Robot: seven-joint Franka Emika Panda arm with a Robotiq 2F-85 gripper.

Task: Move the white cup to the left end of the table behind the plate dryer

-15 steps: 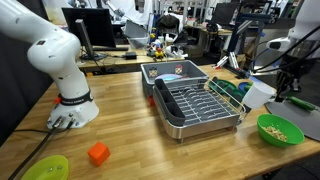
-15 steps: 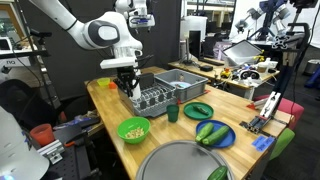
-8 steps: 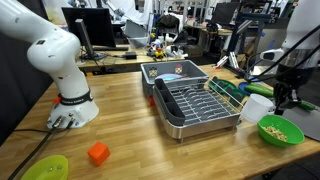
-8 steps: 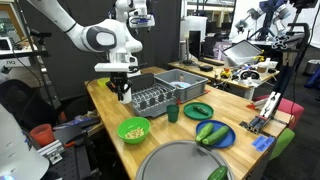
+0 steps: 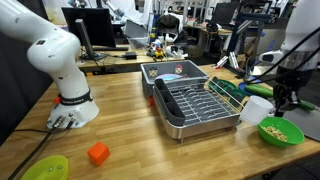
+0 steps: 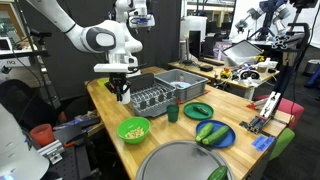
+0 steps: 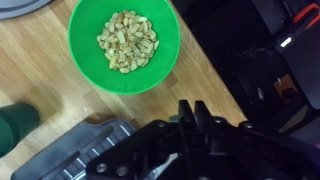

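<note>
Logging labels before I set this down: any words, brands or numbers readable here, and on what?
Only FRANKA EMIKA can be read, on the black band of the white robot arm.
The white cup, the plate dryer and the green bowl show no lettering.
The background monitor is too small and blurred to read.

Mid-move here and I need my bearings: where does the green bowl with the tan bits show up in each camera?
In an exterior view: the green bowl sits lower right, just right of the plate dryer.
In an exterior view: the bowl sits lower left of centre, nearer the camera than the dryer.
Wrist view: the bowl is top centre.
Shared landmark: the plate dryer, apparently the grey corner lower left.
</note>
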